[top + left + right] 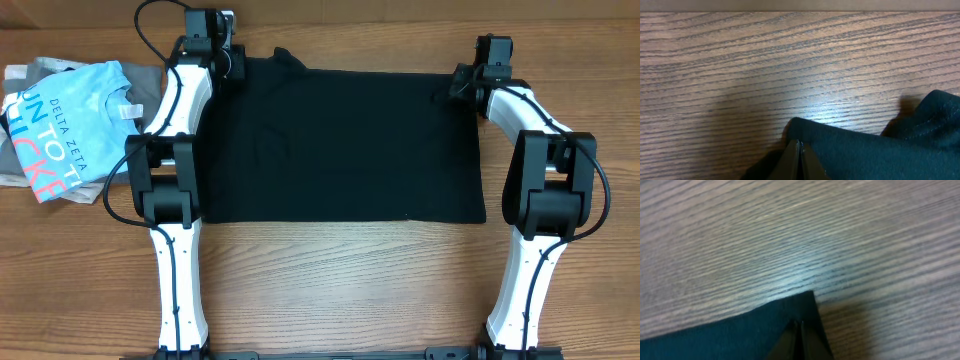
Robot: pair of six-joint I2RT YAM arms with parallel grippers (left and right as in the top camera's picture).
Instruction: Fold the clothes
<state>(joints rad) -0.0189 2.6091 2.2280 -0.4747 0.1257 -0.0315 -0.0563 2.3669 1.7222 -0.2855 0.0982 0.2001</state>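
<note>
Both arms reach from their bases at the near table edge toward the far side. Left arm (172,150): elbow folded about mid-table, forearm running up to the wrist at the far edge. Right arm (545,175): same posture, mirrored.

Left gripper (232,60) (799,152): low at the table surface, jaws pressed together with no gap, pinching a corner of the black T-shirt (340,150).

Right gripper (462,88) (799,332): also low, jaws fully closed, pinching the opposite far corner of the same shirt.
</note>
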